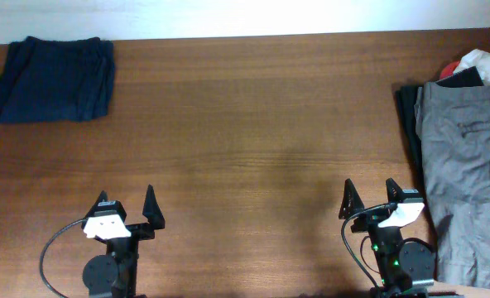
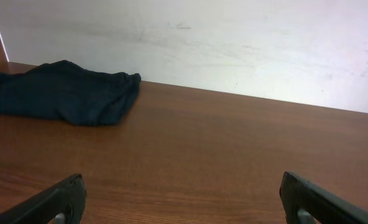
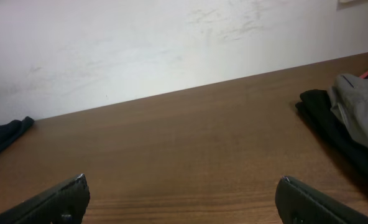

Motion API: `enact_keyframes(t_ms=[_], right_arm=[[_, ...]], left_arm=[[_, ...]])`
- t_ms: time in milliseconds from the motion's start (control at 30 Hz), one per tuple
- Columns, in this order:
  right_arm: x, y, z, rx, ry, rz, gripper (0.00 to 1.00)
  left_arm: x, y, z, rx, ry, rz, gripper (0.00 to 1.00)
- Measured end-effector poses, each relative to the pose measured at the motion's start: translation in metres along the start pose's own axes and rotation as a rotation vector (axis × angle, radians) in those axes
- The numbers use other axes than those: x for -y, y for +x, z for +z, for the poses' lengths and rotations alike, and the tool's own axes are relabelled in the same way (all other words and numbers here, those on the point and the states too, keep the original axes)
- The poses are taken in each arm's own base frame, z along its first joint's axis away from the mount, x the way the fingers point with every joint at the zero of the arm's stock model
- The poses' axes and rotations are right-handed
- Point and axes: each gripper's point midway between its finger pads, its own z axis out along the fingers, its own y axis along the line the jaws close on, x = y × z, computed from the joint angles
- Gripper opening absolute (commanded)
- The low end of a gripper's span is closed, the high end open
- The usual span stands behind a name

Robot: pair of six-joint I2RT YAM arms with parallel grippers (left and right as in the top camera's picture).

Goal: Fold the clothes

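The grey-olive shorts [image 1: 467, 174] lie spread along the table's right edge, on top of a black garment [image 1: 407, 116]. A corner of them shows at the right of the right wrist view [image 3: 361, 106]. My right gripper [image 1: 369, 195] is open and empty, just left of the shorts near the front edge; its fingers show in its own view [image 3: 181, 199]. My left gripper [image 1: 127, 201] is open and empty at the front left, far from the shorts; its fingers show in the left wrist view [image 2: 183, 199].
A dark navy folded garment [image 1: 55, 79] lies at the back left, also in the left wrist view [image 2: 63, 93]. Red and white items [image 1: 477, 64] sit at the back right corner. A pale wall runs behind the wooden table [image 1: 253, 141].
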Motion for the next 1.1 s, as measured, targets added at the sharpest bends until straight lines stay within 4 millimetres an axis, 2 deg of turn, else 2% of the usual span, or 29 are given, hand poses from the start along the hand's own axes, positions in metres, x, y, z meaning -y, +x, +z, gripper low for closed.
enact_keyframes(t_ms=[700,733,800,900,967,1033,1067,1100], right_arm=[[-0.001,0.0,0.0,0.0,-0.007,0.002,0.99],[-0.012,0.001,0.0,-0.01,-0.066,0.055,0.99],[-0.046,0.006,-0.006,-0.073,-0.262,0.22,0.99],[-0.073,0.01,-0.017,-0.157,-0.418,0.367,0.99],[-0.079,0.003,-0.019,-0.138,-0.452,0.374,0.98],[-0.072,-0.001,-0.016,-0.111,-0.412,0.374,0.98],[-0.067,-0.01,-0.014,-0.077,-0.377,0.372,0.98],[-0.063,-0.032,-0.015,-0.018,-0.34,0.362,0.99]], left_arm=[[0.0,0.0,0.0,0.0,0.0,0.0,0.99],[0.0,0.0,0.0,0.0,0.0,0.0,0.99],[0.0,0.0,0.0,0.0,0.0,0.0,0.99],[0.0,0.0,0.0,0.0,0.0,0.0,0.99],[0.0,0.0,0.0,0.0,0.0,0.0,0.99],[0.0,0.0,0.0,0.0,0.0,0.0,0.99],[0.0,0.0,0.0,0.0,0.0,0.0,0.99],[0.0,0.0,0.0,0.0,0.0,0.0,0.99]])
